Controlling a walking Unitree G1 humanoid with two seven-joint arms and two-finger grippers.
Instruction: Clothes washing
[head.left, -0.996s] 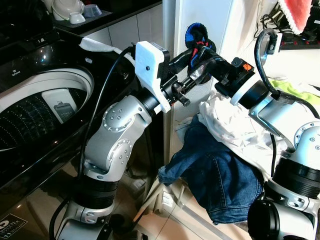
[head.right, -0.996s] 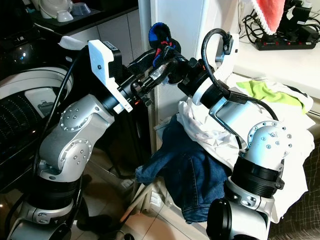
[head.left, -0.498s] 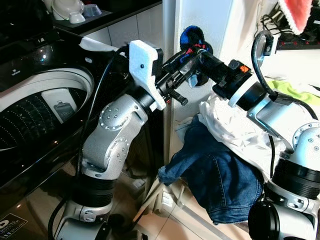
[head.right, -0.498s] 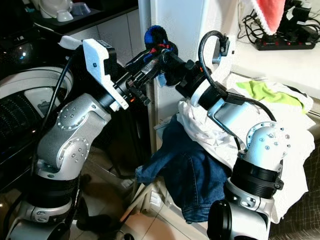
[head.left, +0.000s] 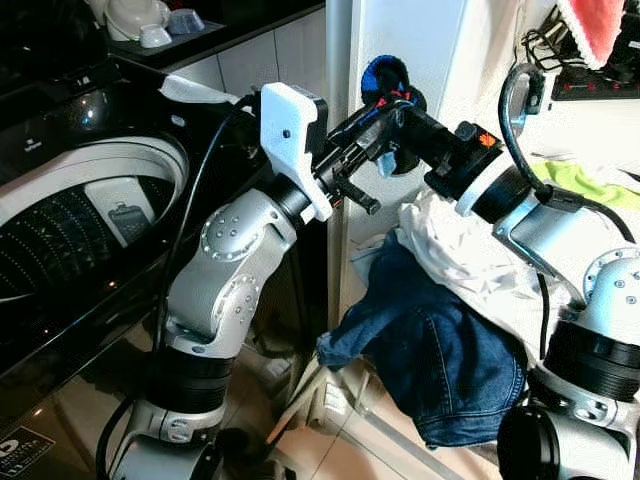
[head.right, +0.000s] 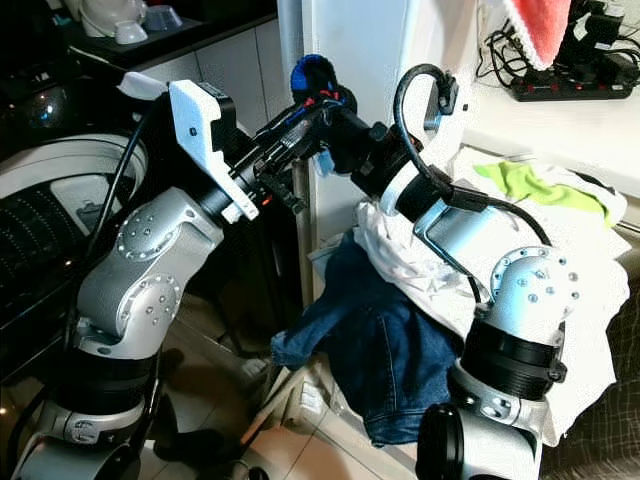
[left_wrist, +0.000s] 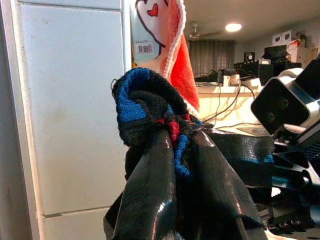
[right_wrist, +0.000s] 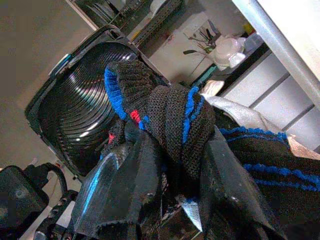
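Sock (head.left: 384, 76), black knit with blue and red stripes, sits upper centre of the head views, raised in front of the white cabinet panel (head.left: 420, 40). Left gripper (left_wrist: 176, 150) and right gripper (right_wrist: 172, 150) both pinch it, fingers pressed onto the bundle from opposite sides, probably a hand-over or a bunching so it drops cleanly. Open washing machine drum (head.left: 60, 240) lies at left, the likely target. Jeans (head.left: 440, 350) and white garment (head.left: 470, 265) wait lower right in the pile.
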